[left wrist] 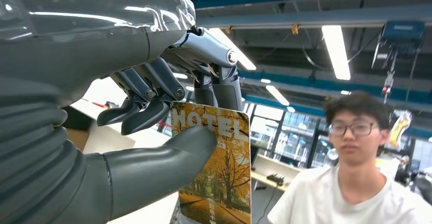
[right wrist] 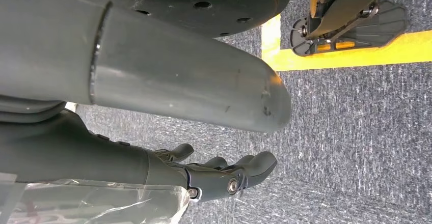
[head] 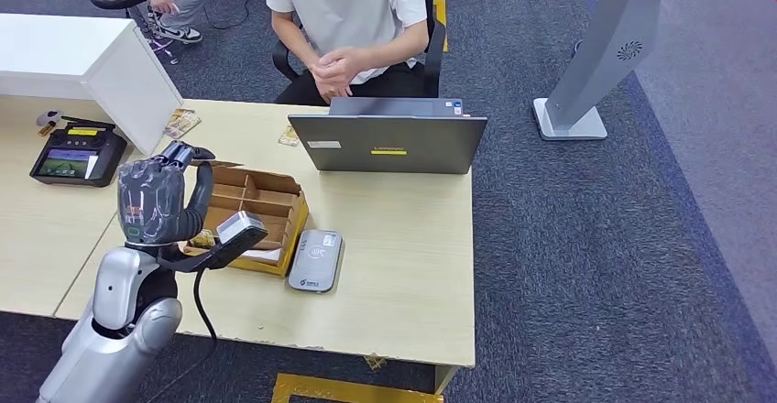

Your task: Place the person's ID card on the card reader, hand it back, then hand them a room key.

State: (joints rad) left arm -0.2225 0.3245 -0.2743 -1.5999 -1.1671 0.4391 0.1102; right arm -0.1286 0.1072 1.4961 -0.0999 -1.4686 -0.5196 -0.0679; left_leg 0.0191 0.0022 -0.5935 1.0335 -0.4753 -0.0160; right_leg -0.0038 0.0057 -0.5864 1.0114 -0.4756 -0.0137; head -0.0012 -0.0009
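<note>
The left robot hand (head: 163,194) is raised above the near-left part of the bench (head: 403,266), over a partitioned cardboard box (head: 261,211). In the left wrist view this left robot hand (left wrist: 153,107) pinches a room key (left wrist: 216,168) between the thick thumb (left wrist: 163,158) and the darker fingers (left wrist: 147,107) — a card printed with the word HOTEL over yellow autumn trees, held upright and facing a person (left wrist: 356,183) in a white shirt and glasses. In the head view that person (head: 348,18) sits at the far side of the bench, behind a grey laptop (head: 389,137), hands together in front of the body. The card reader (head: 315,260), a flat grey pad, lies on the bench just beside the box, on the side away from the robot's left arm. A small terminal (head: 78,154) with a screen sits on the adjoining bench at the far left. The right robot hand (right wrist: 224,175) hangs over dark carpet (right wrist: 356,132) with a yellow line (right wrist: 351,56) — its fingers are apart and lightly curved, holding nothing.
</note>
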